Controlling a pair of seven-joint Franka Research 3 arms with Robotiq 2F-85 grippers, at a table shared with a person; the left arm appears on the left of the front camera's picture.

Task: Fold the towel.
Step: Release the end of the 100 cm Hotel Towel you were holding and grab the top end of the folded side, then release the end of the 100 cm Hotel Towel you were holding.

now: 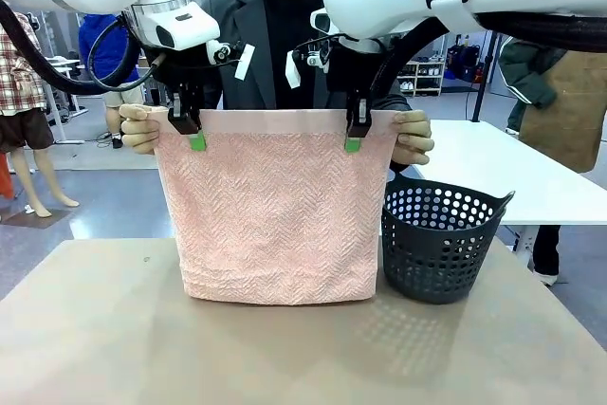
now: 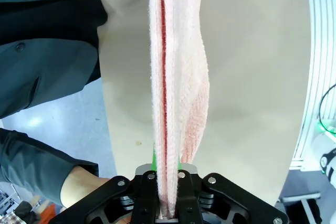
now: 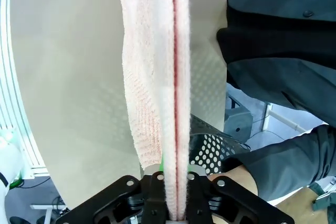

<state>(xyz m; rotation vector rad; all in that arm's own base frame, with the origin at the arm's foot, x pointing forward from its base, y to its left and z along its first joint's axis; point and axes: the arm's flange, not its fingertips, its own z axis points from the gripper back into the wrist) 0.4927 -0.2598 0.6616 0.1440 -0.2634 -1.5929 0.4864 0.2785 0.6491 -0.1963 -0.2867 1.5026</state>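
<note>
Left gripper sat at bottom edge, jaws closed tight on towel edge, green pads barely peeking either side. Pink towel ran straight up the frame from the fingers, seen edge-on, at least 2 layers pressed together with a darker pink line between them; the right layer bulged out mid-way. Beige table lay behind it. Person's dark jacket filled upper left; 1 hand at lower left, just beside the gripper. Hand-towel contact unclear.

The black green-padded left gripper and right gripper are pointing down, pinching the pale pink terry towel
</note>
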